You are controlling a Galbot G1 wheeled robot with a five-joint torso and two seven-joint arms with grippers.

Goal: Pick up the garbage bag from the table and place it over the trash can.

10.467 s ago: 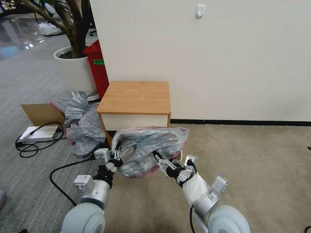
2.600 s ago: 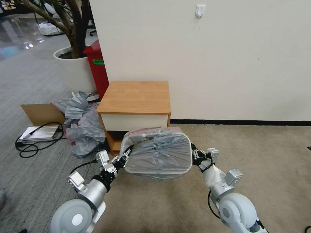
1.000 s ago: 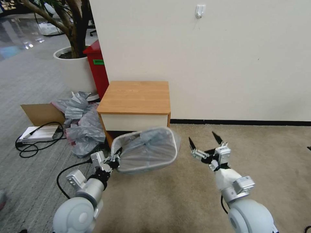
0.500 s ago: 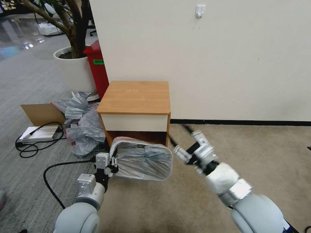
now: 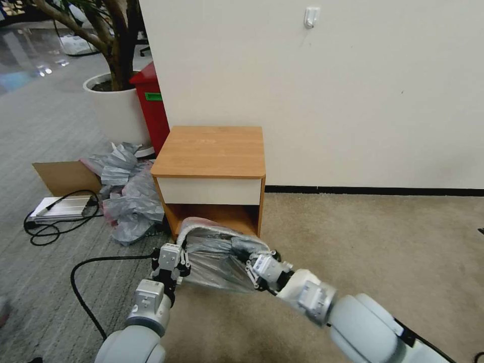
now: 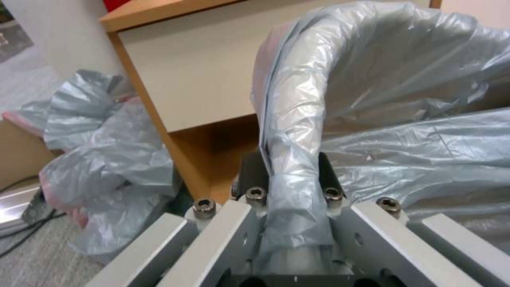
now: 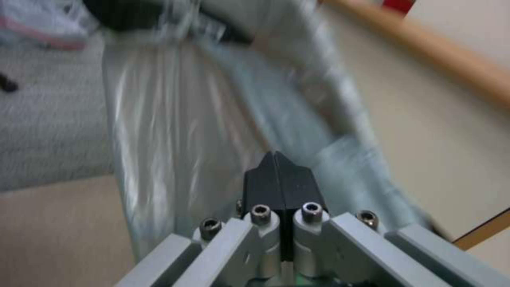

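We see the left gripper (image 6: 289, 175) with its fingers (image 6: 250, 175) clamped on the rolled rim of the trash can (image 5: 187, 228), pinching the garbage bag (image 6: 404, 131) that is draped over that rim. The rim runs straight out from between these fingers and curves away beyond the fingertips. The trash can is tilted on its side, low in front of the desk (image 5: 212, 150), with its opening facing up toward the robot.

The right gripper (image 7: 279, 171) has its fingers (image 7: 263, 181) pressed fully together with nothing held between them. The bag-covered wall of the trash can lies just beyond these fingertips; we cannot tell whether they touch it. In the head view, the right gripper (image 5: 250, 263) sits against the can's right side.

A heap of grey bags (image 5: 128, 199) lies on the floor beside the desk, well apart from both sets of fingers.
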